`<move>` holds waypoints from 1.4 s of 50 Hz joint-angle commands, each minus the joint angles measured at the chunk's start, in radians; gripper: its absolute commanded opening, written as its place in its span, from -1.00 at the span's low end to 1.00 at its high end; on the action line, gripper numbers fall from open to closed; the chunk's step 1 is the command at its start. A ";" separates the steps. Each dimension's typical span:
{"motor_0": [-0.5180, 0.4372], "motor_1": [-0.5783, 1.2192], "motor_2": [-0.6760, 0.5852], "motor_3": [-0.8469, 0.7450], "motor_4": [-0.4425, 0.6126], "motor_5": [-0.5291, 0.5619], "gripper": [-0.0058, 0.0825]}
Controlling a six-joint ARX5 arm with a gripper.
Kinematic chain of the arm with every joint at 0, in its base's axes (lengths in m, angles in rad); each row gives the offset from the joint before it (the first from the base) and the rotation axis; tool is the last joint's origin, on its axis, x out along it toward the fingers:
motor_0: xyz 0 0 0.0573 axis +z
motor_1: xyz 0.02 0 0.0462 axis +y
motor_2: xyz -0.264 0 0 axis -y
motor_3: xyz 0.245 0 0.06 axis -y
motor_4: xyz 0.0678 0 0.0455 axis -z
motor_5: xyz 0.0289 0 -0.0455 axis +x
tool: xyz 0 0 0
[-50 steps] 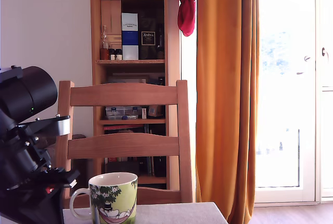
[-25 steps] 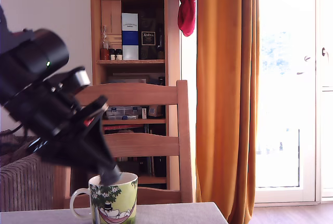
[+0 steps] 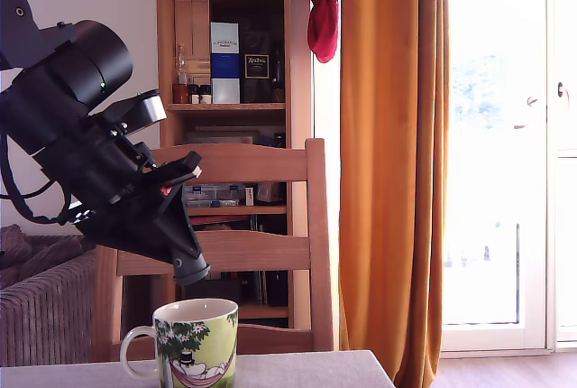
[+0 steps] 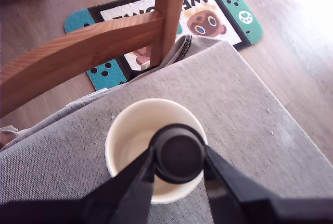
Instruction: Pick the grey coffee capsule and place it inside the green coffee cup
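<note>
The small round dark grey coffee capsule [image 4: 177,153] is held between the two black fingers [image 4: 130,182] of the black robot gripper [image 3: 190,270]; the fingers squeeze it from both sides, closed to a narrow gap; the capsule hangs in the air right over the open top of the light green ceramic coffee cup [image 3: 195,345] and does not touch it; in the wrist view the capsule covers part of the cup's white inside [image 4: 136,130] and sits over the right part of the cup's opening; the cup has dark leaves and a cartoon figure in a hammock on its side, and a white handle [image 3: 132,354] that points to the exterior view's left; the cup stands upright on the table with the grey cloth [image 4: 250,114], close to the table's far edge, with bare cloth all around it; the big black robot arm [image 3: 81,149] leans down from the exterior view's upper left; just behind the table's far edge stands a wooden chair [image 3: 239,226] with flat slats; on the brown wood floor lies a teal and white door mat [image 4: 221,5] with a cartoon face; behind the chair is a tall wooden shelf [image 3: 230,54] with boxes and bottles; to the exterior view's right hangs a long orange curtain [image 3: 392,153] beside a bright window door [image 3: 505,153].
</note>
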 commanded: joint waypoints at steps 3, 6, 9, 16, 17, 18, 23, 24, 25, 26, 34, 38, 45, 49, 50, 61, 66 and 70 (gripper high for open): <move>-0.004 -0.005 -0.003 0.003 -0.003 0.008 -0.08; -0.004 -0.005 -0.003 0.002 -0.005 0.008 0.13; -0.004 -0.005 -0.003 0.000 -0.009 0.008 0.23; -0.004 -0.005 -0.003 0.000 -0.006 0.008 0.10; -0.003 -0.006 -0.003 0.000 -0.006 0.008 0.00; -0.003 -0.007 -0.003 0.000 -0.006 0.008 -0.15; 0.010 -0.028 -0.003 -0.007 -0.007 0.014 -0.88; 0.015 -0.035 -0.003 -0.008 -0.008 0.023 -0.94; 0.019 -0.042 -0.003 -0.009 -0.011 0.027 -0.90; 0.024 -0.050 -0.003 -0.011 -0.014 0.031 -0.90; 0.062 -0.135 -0.003 -0.069 -0.085 0.066 -0.90; 0.089 -0.175 -0.003 -0.116 -0.124 0.087 -0.90; 0.145 -0.238 -0.012 -0.163 -0.156 0.100 -0.90; 0.178 -0.272 -0.025 -0.169 -0.156 0.105 -0.90; 0.186 -0.282 -0.029 -0.172 -0.156 0.105 -0.90; 0.249 -0.390 -0.097 -0.179 -0.161 0.106 -0.90; 0.272 -0.438 -0.142 -0.171 -0.177 0.106 -0.90; 0.288 -0.474 -0.182 -0.148 -0.178 0.106 -0.90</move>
